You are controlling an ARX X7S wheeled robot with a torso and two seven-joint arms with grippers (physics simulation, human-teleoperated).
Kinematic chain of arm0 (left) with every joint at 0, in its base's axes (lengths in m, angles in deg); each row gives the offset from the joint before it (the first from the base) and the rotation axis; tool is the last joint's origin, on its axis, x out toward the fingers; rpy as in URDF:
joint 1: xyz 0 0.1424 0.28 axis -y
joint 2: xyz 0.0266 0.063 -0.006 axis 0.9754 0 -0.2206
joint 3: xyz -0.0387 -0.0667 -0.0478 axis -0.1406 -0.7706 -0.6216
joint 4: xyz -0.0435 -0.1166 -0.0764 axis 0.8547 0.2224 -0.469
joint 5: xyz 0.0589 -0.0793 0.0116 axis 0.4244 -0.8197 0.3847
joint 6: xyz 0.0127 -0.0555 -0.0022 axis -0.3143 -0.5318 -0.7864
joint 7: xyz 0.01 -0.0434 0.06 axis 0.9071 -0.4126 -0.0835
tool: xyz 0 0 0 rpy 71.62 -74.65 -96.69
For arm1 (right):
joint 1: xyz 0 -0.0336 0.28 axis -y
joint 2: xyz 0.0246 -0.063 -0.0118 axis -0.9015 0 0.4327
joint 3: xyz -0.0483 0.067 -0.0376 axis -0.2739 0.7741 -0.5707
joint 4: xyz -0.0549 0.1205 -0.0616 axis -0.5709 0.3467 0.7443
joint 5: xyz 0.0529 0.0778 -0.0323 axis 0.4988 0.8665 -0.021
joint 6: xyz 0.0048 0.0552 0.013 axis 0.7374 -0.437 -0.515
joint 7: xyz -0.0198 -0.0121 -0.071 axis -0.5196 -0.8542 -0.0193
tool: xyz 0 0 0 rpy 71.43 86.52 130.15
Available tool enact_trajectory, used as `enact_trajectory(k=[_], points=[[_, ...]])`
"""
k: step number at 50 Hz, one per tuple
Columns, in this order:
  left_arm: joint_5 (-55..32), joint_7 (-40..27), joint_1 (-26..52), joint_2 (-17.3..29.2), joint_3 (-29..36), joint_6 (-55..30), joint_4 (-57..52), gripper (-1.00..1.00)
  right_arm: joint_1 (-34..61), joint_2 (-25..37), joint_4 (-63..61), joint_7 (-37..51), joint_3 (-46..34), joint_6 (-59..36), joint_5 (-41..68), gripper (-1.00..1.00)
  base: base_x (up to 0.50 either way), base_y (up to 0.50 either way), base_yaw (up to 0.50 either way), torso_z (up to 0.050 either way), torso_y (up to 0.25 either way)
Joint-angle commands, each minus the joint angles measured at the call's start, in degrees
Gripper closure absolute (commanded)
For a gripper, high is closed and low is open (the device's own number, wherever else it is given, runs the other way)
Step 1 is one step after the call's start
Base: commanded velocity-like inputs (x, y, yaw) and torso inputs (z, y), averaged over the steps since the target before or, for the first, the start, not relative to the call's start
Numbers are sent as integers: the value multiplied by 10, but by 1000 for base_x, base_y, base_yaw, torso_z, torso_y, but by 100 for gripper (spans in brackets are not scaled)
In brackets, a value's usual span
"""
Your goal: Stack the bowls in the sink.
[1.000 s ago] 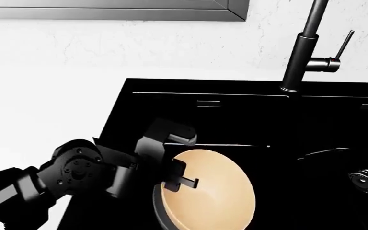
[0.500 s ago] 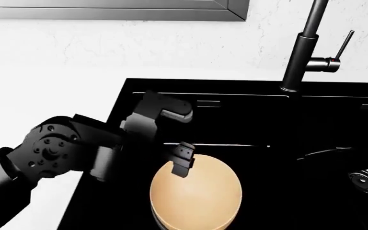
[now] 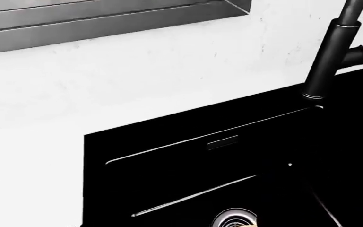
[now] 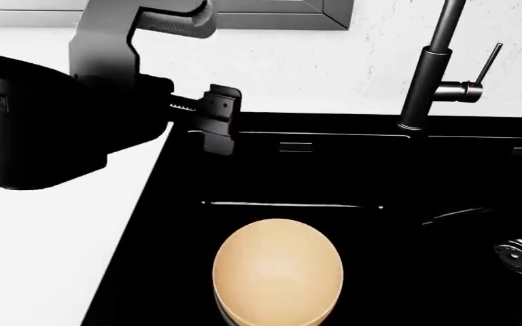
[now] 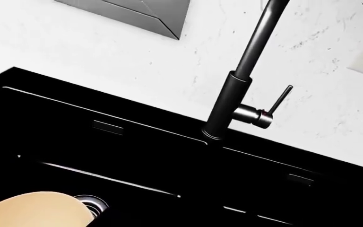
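Note:
The tan bowl (image 4: 277, 272) sits in the left basin of the black sink (image 4: 334, 125), nested in the grey bowl, of which only a thin dark edge (image 4: 218, 307) shows at its lower left. The tan bowl's rim also shows in the right wrist view (image 5: 30, 209). My left gripper (image 4: 217, 119) is raised over the sink's far left corner, well above and away from the bowls, open and holding nothing. Neither wrist view shows any jaws. My right gripper is out of view.
The tall dark faucet (image 4: 429, 68) with its side lever stands at the sink's back rim, between the basins. A metal drain (image 4: 519, 258) lies in the right basin. White counter (image 4: 52, 258) runs along the sink's left side, with a wall behind.
My left gripper has let go of the tan bowl and risen up and back to the left. The tan bowl has settled level into the grey bowl.

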Motion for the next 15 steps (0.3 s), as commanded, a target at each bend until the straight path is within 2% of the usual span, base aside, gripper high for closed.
enact_trajectory(k=[1, 15], points=[[-48, -30, 63, 43, -35, -7, -28, -100, 26, -1, -13, 13, 13, 2, 27, -100, 0, 0, 0, 0, 0], [-89, -38, 99, 112, -89, 12, -65, -100, 101, 10, -36, 42, 52, 4, 98, -100, 0, 0, 0, 0, 0]])
